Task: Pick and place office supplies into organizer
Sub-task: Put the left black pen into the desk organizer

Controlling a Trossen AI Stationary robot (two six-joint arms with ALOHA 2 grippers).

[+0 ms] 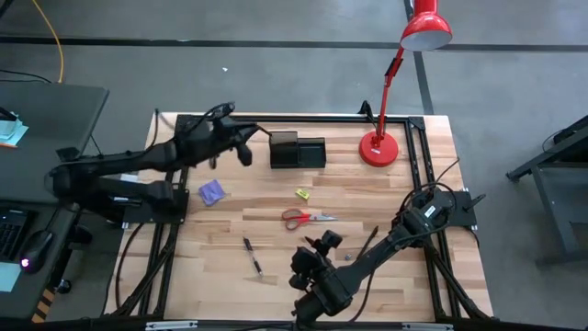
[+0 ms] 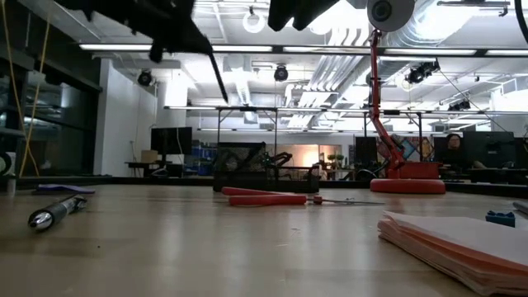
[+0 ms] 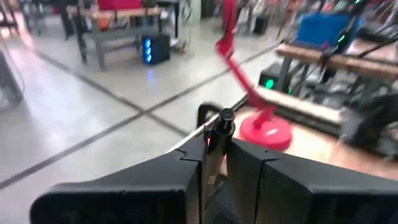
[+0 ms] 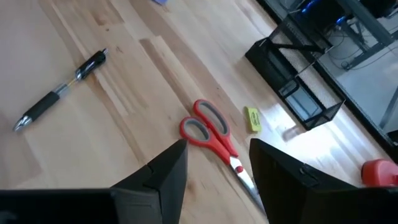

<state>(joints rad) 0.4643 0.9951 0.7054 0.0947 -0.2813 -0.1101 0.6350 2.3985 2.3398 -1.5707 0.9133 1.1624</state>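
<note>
My left gripper (image 1: 241, 136) hangs above the table's far left, just left of the black organizer (image 1: 297, 152), and is shut on a thin dark pen (image 1: 260, 131). My right gripper (image 4: 217, 149) stands open above the table's near middle, with nothing between its fingers. The red-handled scissors (image 4: 211, 134) lie flat on the wood just beyond it. A second pen (image 1: 253, 256) lies on the table toward the near left. A purple note pad (image 1: 212, 191) and a small yellow piece (image 1: 302, 194) lie flat mid-table. A pink note pad (image 2: 462, 239) lies near the front edge. My left gripper pinches the dark pen between its two fingers (image 3: 186, 168). The pen's end (image 3: 225, 117) sticks out beyond the fingertips. The fingers come nearly level from the table's left. The pen slants down below the gripper (image 2: 216, 70), clear of the table, toward the organizer.
A red desk lamp stands with its round base (image 1: 378, 149) right of the organizer at the far edge, its head (image 1: 425, 28) out beyond the table. A black frame (image 1: 418, 165) runs along the table's far and right sides.
</note>
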